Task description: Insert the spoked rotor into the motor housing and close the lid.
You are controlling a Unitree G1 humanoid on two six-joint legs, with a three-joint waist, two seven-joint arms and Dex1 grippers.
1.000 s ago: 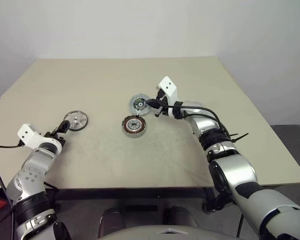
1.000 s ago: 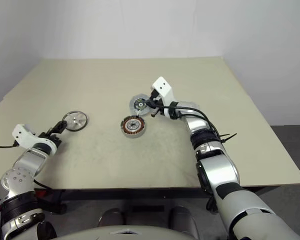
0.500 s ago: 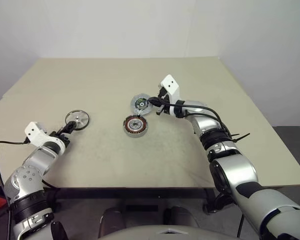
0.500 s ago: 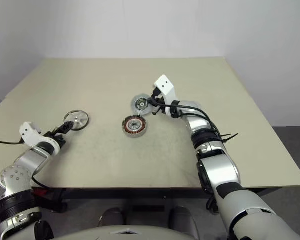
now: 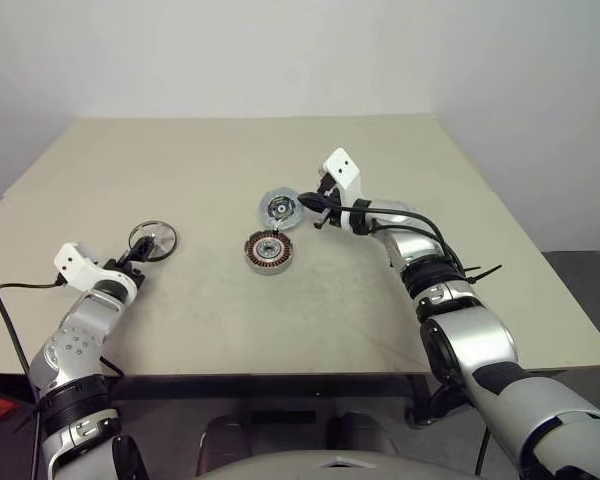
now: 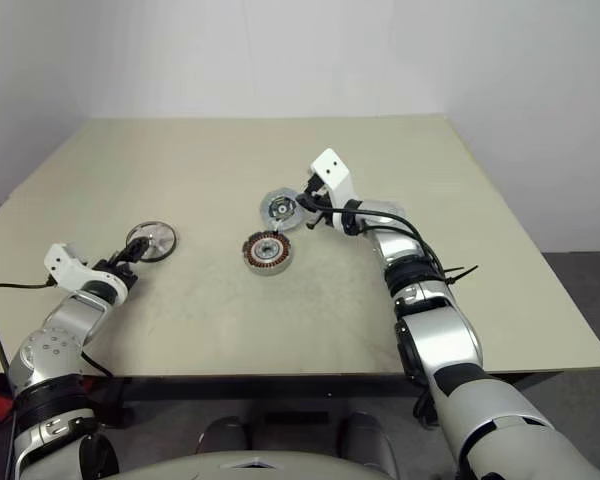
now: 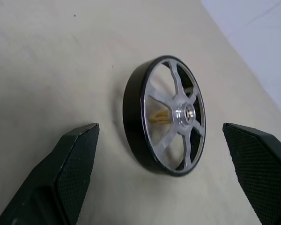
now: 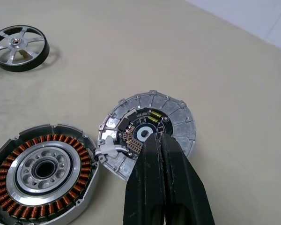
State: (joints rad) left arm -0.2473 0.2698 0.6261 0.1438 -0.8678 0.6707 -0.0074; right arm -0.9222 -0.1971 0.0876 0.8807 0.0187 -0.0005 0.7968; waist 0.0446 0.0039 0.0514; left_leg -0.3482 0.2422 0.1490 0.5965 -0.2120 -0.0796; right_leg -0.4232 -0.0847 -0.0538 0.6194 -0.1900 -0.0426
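I'm looking over a wide beige table [image 5: 230, 320], plain and matte, filling the middle of the frame. A white wall [image 5: 280, 50] runs across the top. Dark grey floor [image 5: 580, 290] shows at lower right.

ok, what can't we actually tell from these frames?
- Whether the shut right claw touches the lid: right wrist view, its fingers cover the lid's near edge.
- Rotor underside: left wrist view, its face and dark rim hide it. It sits between the open left claw's fingers, ungripped.
- Housing: cut off by the frame edge in the right wrist view.
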